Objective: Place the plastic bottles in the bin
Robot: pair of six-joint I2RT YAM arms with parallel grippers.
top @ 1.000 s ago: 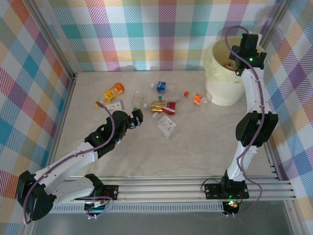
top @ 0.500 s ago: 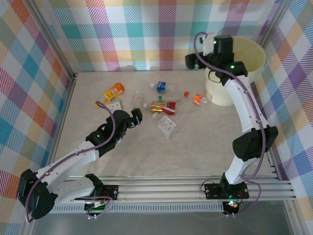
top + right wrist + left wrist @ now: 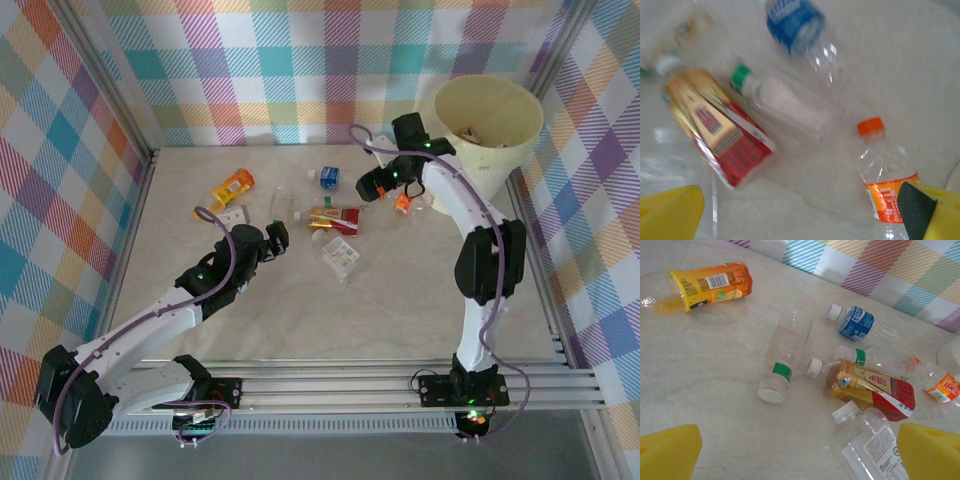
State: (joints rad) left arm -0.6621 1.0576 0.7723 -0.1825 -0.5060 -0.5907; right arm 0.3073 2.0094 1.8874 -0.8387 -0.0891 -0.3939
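Observation:
Several plastic bottles lie in a loose cluster at the back of the table: an orange one, a clear one with a green band, a blue-labelled one, a red-and-gold one, a clear one with a white label and a small orange-labelled one. The cream bin stands at the back right. My left gripper hovers open just short of the cluster. My right gripper is open and empty above the red-and-gold bottle and the orange-capped bottle.
Checked walls close in the table on the left, back and right. A metal rail runs along the near edge by the arm bases. Bare tabletop stretches between the cluster and the rail.
My right arm has swung from above the bin leftward and down to just over the bottles, jaws open throughout. The left arm has hardly moved.

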